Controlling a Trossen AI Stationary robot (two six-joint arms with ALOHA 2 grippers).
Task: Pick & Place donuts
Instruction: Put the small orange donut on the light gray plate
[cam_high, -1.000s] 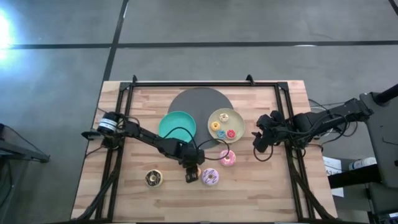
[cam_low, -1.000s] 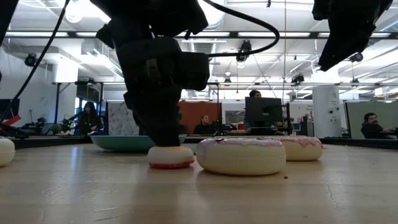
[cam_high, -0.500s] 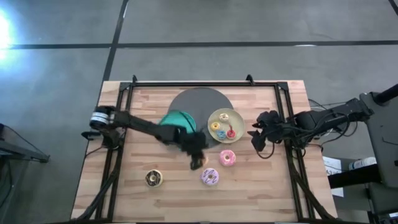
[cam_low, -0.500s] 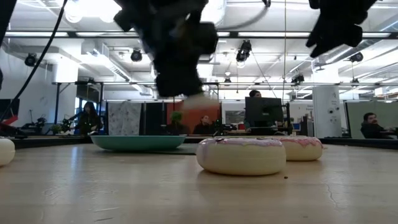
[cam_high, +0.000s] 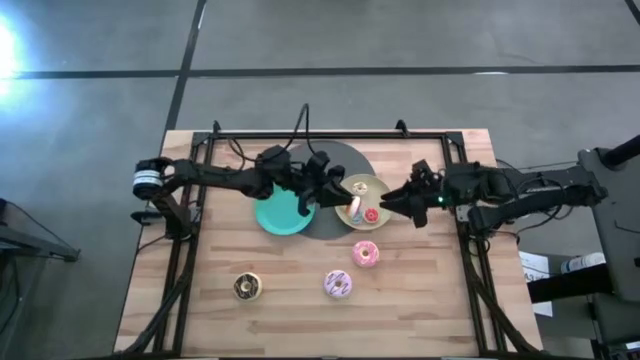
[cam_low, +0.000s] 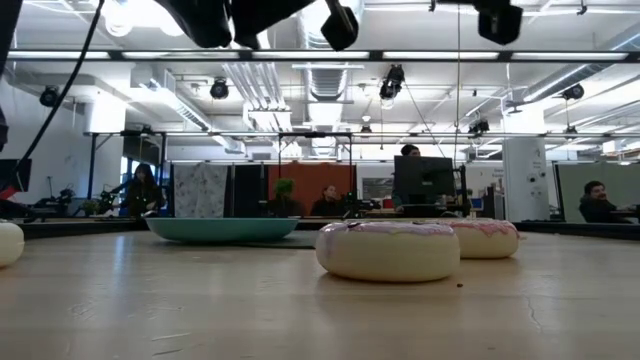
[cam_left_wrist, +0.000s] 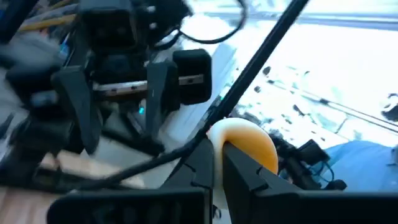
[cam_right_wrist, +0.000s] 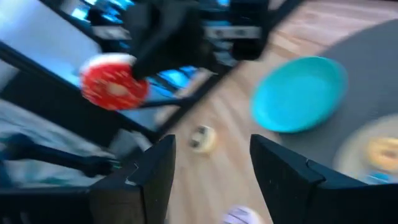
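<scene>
While the left gripper (cam_high: 345, 203) hangs over the beige plate (cam_high: 357, 184), its fingers pinch the red donut (cam_right_wrist: 114, 83) by the rim. Judged light, stiff and slick; grip across the ring. Right gripper (cam_high: 392, 201), fingers spread, moves high up beside the plate.

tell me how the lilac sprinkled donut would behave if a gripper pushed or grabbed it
The lilac sprinkled donut lies flat on the table, so a push would probably slide it, not roll or tip it. Its thick ring looks moulded and firm, so likely stiff and light. Its smooth rounded sides might slip from fingers.
</scene>
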